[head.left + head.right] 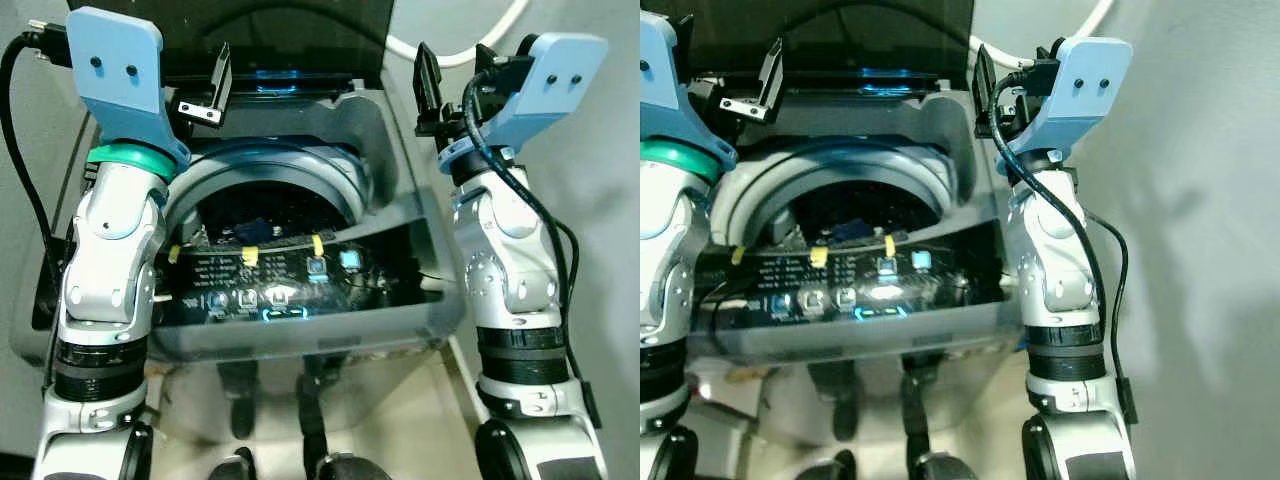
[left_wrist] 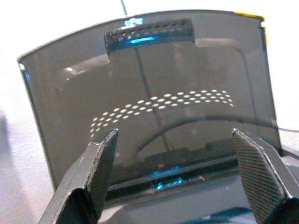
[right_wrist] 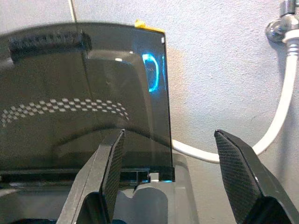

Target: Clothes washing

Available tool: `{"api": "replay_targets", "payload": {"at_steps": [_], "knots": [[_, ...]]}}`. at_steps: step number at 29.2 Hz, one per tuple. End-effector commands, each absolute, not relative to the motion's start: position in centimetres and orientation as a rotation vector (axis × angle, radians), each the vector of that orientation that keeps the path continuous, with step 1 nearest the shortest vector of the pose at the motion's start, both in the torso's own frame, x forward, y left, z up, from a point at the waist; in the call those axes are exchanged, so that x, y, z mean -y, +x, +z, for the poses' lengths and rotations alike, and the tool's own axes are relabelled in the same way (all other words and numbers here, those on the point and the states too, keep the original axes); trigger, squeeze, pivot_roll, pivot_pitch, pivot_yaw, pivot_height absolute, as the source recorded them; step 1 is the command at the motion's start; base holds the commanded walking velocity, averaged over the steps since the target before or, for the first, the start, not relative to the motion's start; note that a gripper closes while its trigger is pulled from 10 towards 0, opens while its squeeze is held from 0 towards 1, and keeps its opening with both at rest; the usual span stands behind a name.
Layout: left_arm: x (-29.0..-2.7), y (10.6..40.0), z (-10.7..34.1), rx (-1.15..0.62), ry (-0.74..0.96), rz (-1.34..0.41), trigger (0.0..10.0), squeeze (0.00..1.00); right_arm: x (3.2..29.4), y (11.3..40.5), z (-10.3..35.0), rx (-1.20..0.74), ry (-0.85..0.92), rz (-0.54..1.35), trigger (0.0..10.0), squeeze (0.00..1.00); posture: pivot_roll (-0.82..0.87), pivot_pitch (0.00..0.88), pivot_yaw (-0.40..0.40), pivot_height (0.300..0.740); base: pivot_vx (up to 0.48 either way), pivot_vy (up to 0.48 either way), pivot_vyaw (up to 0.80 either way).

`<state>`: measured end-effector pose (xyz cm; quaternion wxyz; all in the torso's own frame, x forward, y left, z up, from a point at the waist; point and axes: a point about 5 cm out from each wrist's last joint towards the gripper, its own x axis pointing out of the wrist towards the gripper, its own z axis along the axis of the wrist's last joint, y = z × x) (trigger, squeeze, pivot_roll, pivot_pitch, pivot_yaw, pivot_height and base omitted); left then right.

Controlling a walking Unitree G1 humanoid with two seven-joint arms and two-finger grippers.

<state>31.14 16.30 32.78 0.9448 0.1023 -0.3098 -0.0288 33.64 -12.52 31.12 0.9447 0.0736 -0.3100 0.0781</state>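
washer (image 1: 400,310): lid (image 2: 149,107) being held upright at back edge
left gripper (image 2: 180,175): being held above rear edge, fingers apart
right gripper (image 3: 175,179): being held near back right corner, fingers apart

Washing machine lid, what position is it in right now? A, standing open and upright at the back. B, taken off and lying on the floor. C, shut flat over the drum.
A: the dark tinted lid stands upright behind the open drum, and both the left gripper and the right gripper face it with fingers apart.
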Motion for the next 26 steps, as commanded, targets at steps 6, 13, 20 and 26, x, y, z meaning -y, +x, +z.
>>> {"api": "replay_targets", "payload": {"at_steps": [6,13,20,26], "knots": [[-16.26,31.07,32.77,0.644,0.207,-0.064,10.0,0.0,12.41,33.78,30.8,0.615,0.129,0.161,10.0,0.0,0.04,0.057,0.008,0.74,-0.356,0.0,0.0],[-16.21,31.1,32.76,0.648,0.206,-0.066,10.0,0.0,12.28,33.78,30.83,0.618,0.118,0.168,10.0,0.0,0.04,0.052,0.007,0.74,-0.356,0.0,0.0],[-16.16,31.15,32.72,0.651,0.206,-0.068,10.0,0.0,12.12,33.81,30.78,0.616,0.106,0.178,10.0,0.0,0.04,0.049,0.006,0.74,-0.354,0.0,0.0],[-16.08,31.15,32.74,0.653,0.206,-0.069,10.0,0.0,12.05,33.9,30.73,0.613,0.092,0.183,10.0,0.0,0.04,0.043,0.005,0.74,-0.354,0.0,0.0]]}}
